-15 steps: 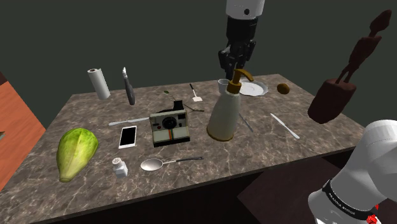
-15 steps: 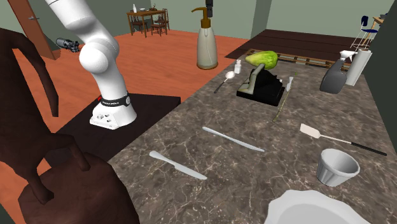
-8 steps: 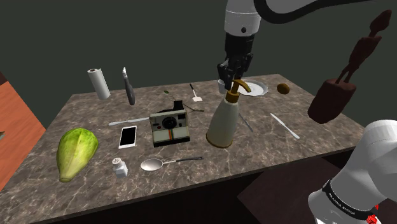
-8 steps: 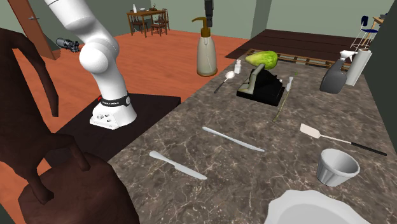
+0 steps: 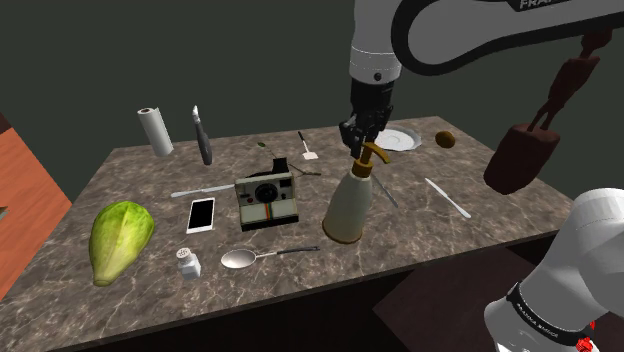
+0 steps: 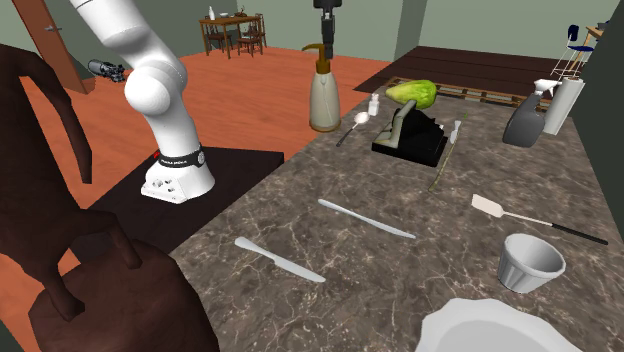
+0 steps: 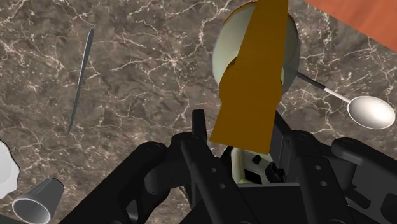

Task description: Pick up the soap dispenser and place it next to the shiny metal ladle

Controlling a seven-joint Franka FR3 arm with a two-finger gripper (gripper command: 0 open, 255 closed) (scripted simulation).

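Cream soap dispenser (image 5: 350,200) is upright near the ladle (image 5: 238,259). We see the gripper (image 5: 362,140) clamped on its orange pump (image 5: 372,153).

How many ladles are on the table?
1. The ladle lies near the front edge of the table in the shoulder view, between the shaker and soap dispenser; none seems hidden.

You're in a home, looks like: marble counter (image 6: 400,270), wood floor (image 6: 240,100), probably a dining set (image 6: 232,32) way back.

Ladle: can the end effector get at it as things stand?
Probably not yet: the end effector is shut on the soap dispenser, though nothing stands between that and the ladle.
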